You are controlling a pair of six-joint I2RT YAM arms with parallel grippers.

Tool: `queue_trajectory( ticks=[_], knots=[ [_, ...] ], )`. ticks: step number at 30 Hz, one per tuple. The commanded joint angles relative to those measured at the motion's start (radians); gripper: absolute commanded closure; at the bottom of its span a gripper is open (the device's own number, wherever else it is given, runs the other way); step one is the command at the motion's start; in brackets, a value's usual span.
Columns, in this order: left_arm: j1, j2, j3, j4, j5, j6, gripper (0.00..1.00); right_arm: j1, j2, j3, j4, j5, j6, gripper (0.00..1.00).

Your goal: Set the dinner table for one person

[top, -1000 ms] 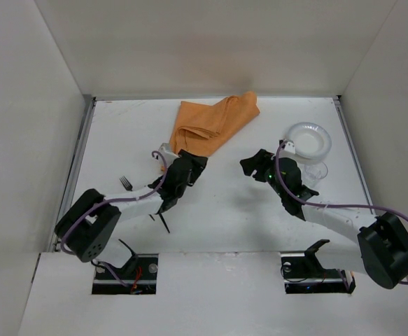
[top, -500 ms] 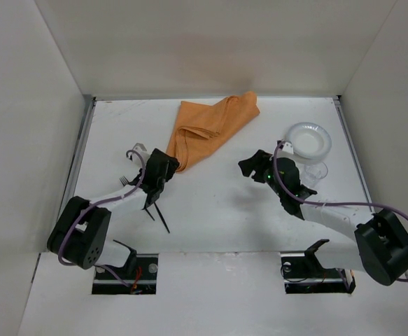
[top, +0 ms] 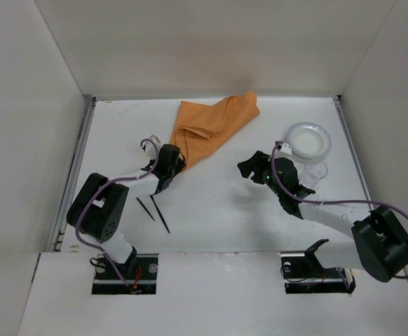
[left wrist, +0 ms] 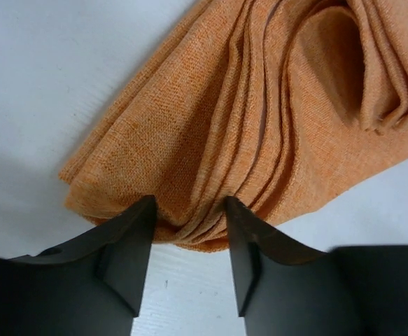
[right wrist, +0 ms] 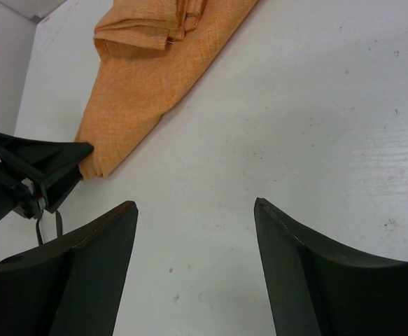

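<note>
Bases of both arms sit at the bottom of the top view, at the near edge of the dinner table (top: 217, 217). It is a large flat matte-white rectangular top filling the middle of the frame, with thin metal rails (top: 76, 175) down its sides and white wall panels (top: 210, 49) around it. Lower left, just above the bases, two thin black utensils (top: 160, 214) lie on the bare surface, near each other but apart; type not readable. Left gripper (top: 167, 162), left of centre, is at the lower tip of a crumpled orange woven cloth (top: 214, 122). The wrist view shows its fingers (left wrist: 130, 245) drawn narrow, pinching the bunched folds of that tip. Right gripper (top: 249, 166), right of centre, has its fingers (right wrist: 85, 273) spread wide over bare tabletop, holding nothing. At right, a clear glass tumbler (top: 317, 170) stands just below a round white plate (top: 308, 140); contact unclear. The cloth runs up toward top centre, near the far wall.
</note>
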Motion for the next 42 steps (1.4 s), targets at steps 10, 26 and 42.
queue_trajectory(
  ticks=[10,26,42],
  knots=[
    [-0.062,-0.020,-0.100,0.012,0.081,-0.001,0.94,0.005,0.007,0.027,0.052,0.004,-0.021,0.29],
    [-0.202,-0.201,-0.335,0.044,0.121,0.004,0.94,0.079,0.226,0.266,-0.014,0.018,0.007,0.23],
    [-0.259,-0.319,-0.481,0.121,0.218,0.048,0.94,0.045,0.668,0.738,-0.330,0.019,0.042,0.29]
  ],
)
